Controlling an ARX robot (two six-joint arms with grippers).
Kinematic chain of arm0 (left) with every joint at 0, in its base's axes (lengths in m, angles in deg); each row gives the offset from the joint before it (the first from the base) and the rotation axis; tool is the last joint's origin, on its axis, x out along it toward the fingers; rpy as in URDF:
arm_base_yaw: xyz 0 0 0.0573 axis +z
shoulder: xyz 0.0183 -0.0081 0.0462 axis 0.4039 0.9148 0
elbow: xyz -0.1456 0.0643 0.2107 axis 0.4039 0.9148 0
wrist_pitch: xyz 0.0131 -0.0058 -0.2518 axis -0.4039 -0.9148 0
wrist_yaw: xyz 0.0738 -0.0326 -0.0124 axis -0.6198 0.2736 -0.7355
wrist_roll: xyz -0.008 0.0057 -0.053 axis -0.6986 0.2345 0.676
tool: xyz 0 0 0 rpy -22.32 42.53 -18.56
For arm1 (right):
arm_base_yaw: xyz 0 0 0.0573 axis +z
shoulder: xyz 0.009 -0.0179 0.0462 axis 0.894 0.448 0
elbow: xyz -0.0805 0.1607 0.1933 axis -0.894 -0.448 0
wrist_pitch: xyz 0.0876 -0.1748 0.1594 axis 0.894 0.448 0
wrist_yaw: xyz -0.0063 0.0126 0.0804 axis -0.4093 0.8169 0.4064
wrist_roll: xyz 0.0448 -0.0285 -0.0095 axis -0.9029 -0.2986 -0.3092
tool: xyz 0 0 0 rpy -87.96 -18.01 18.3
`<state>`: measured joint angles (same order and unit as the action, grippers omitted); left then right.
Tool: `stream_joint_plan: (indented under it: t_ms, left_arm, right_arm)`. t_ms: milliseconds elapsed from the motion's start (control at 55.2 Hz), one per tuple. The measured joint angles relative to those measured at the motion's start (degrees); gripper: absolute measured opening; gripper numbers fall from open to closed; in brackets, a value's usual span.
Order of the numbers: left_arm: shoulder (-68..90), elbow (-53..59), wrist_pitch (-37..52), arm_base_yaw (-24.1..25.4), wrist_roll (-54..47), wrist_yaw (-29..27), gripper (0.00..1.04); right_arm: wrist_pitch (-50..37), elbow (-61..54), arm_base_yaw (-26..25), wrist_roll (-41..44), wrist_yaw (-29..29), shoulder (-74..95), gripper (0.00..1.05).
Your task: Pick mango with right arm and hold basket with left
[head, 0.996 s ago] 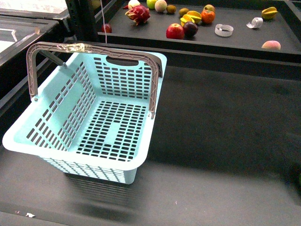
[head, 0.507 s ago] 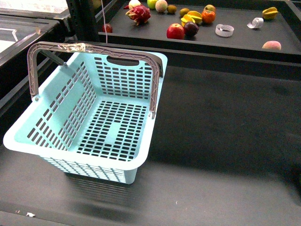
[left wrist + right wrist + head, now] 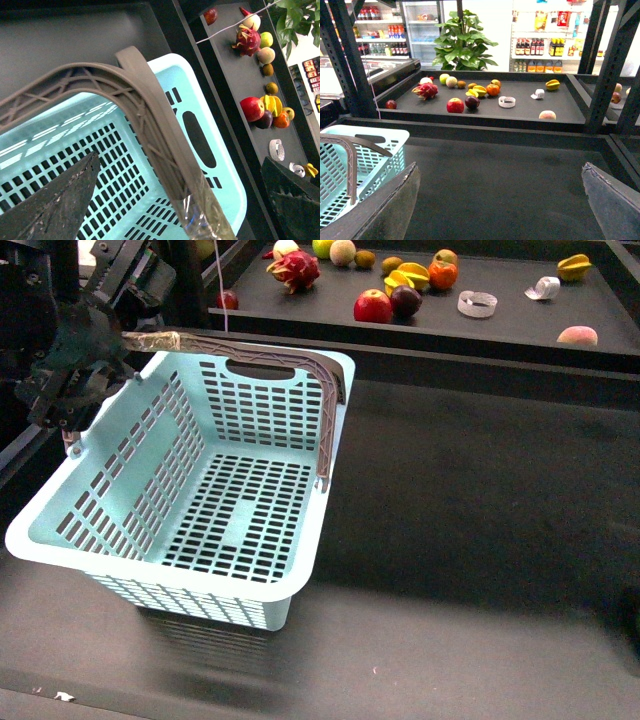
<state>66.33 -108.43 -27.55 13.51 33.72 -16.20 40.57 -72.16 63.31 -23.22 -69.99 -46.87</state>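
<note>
Black steel uprights (image 3: 615, 65) frame what looks like a shop. Behind them, in the right wrist view, stand a glass-door drinks fridge (image 3: 422, 20), wall shelves of bottles (image 3: 540, 50) and a leafy potted plant (image 3: 462, 42). The bottle labels and the hanging packets are too small to read. The table (image 3: 480, 540) is a dark, matte sheet with a dull sheen. Behind it a raised shelf (image 3: 500, 325) of the same dark finish carries the fruit.

The pale turquoise basket (image 3: 255, 405) stands upright on the left part of the table, its slotted floor showing. Both grey-brown handles (image 3: 330, 410) are swung up together, with clear tape (image 3: 160, 340) wrapped near one corner. The glossy black left arm (image 3: 40, 330) reaches in from the upper left to that taped corner. In the left wrist view the left end effector (image 3: 180, 157) is spread wide, and its two fingers (image 3: 55, 210) lie either side of the handles without pinching them. The right end effector (image 3: 500, 166) is likewise spread and grips nothing; it is over the table, with a corner of the basket off to one side.

The mango (image 3: 410, 275) lies on the raised shelf, well apart from both end effectors. It is just beside a round orange fruit (image 3: 442, 275) and near a dark plum (image 3: 405, 301) and a red apple (image 3: 372, 307). Elsewhere on the shelf lie a pink dragon fruit (image 3: 293, 270), a starfruit (image 3: 573, 265), a peach (image 3: 577, 336) and two tape rolls (image 3: 476, 304).
</note>
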Motion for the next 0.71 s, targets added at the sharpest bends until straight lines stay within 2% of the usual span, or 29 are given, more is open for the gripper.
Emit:
stream_joint_plan:
  t_ms: [706]
  left_arm:
    - [8.3,-13.9,-6.3,-6.4,7.5,0.7,0.97]
  right_arm:
    - [0.0,0.0,0.0,0.0,0.0,0.0,0.96]
